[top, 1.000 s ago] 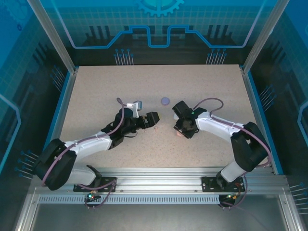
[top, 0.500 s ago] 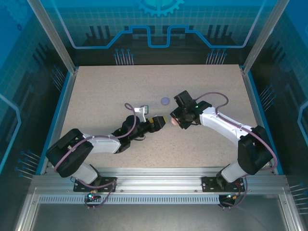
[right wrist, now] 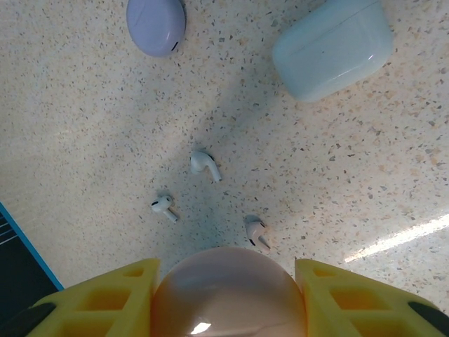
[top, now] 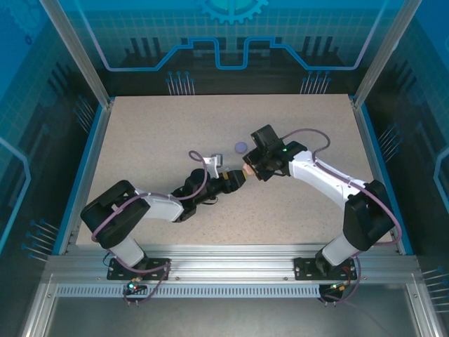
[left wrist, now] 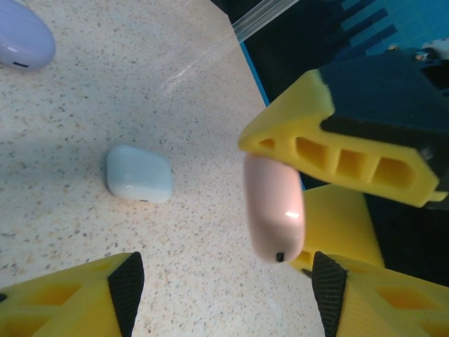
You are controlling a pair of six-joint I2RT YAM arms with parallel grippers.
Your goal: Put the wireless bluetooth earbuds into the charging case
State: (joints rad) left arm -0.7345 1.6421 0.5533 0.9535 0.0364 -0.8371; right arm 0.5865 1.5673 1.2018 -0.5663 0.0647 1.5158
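While the right gripper [right wrist: 226,277] pinched the pink case [right wrist: 228,305] above the speckled beige tabletop [right wrist: 84,126], the left gripper [left wrist: 228,284] stood spread close by. A white earbud [right wrist: 205,166], a second white earbud [right wrist: 163,206] and a pink earbud [right wrist: 257,232] lay loose on the tabletop, near the white case [right wrist: 332,48] and purple case [right wrist: 156,24]. Blue-panelled enclosure walls [top: 231,42] ringed the table.

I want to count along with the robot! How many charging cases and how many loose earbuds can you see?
Charging cases: 3: pink case, white case, purple case
Loose earbuds: 3
Total: 6
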